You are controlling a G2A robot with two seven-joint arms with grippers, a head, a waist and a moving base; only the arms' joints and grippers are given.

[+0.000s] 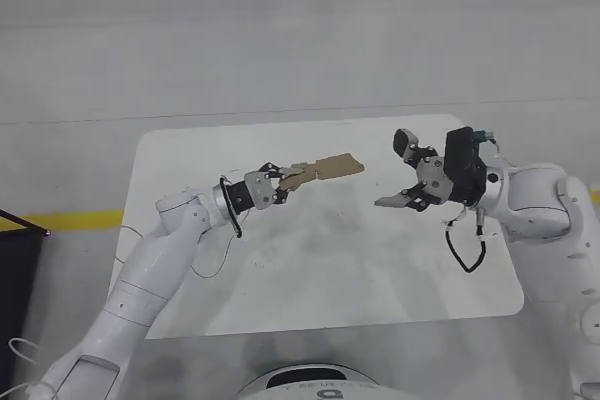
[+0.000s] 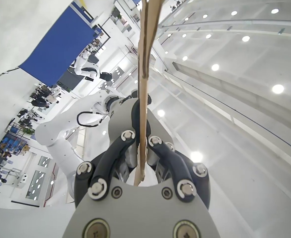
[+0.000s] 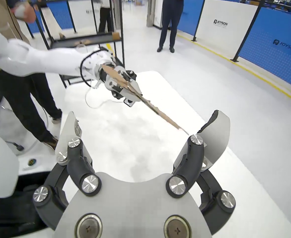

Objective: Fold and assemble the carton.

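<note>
Left gripper [image 1: 278, 184] clamps flat carton [image 1: 330, 167] (above table [image 1: 280, 290]); right gripper [image 1: 395, 170] agape

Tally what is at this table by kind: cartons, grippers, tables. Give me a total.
Carton: 1, flat, clamped in the left gripper.
Grippers: 2, the left one shut, the right gripper open and empty.
Table: 1, white.
Total: 4.

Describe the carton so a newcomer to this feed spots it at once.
Find the white table; above its far half, the left gripper is shut on a flattened brown cardboard carton. It is the only brown thing there, its free end pointing toward the open right gripper.
</note>
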